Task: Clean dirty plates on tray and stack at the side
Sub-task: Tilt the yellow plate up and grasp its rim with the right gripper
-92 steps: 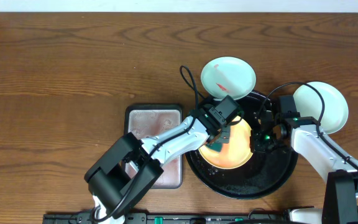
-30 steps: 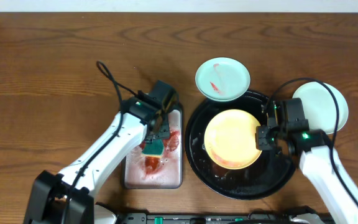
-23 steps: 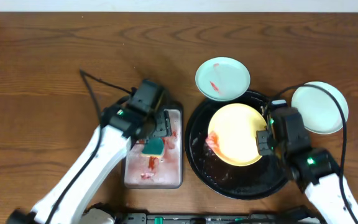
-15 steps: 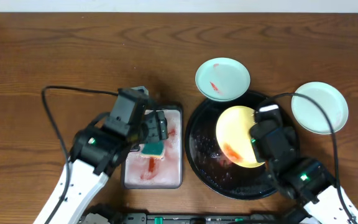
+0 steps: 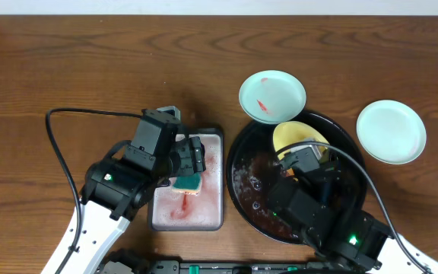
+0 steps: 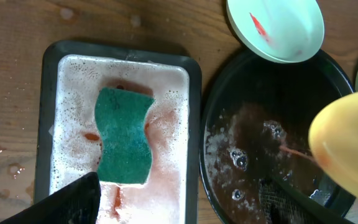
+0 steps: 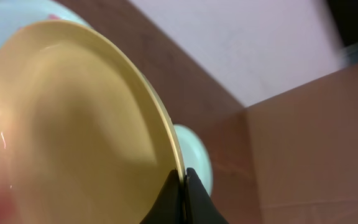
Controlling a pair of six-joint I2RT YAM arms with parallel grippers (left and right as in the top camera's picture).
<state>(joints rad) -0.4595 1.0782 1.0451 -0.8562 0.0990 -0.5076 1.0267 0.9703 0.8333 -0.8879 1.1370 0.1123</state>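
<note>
Over the tray (image 5: 242, 190) beneath it, the right gripper (image 7: 183, 184) clamps the tilted yellow plate (image 7: 73, 124) by its rim alone, a thin hold that could slip and drop it.

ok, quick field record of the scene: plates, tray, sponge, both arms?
yellow round plate: lifted over the tray, tilted on edge
right gripper: jaws shut on yellow plate rim
large round black tray: wet, no plate lying flat in it
red-smeared mint plate: on table, at tray's far rim
clean mint plate: on table, right of tray
green sponge: in foamy grey metal pan
left gripper: above pan, jaws look open
</note>
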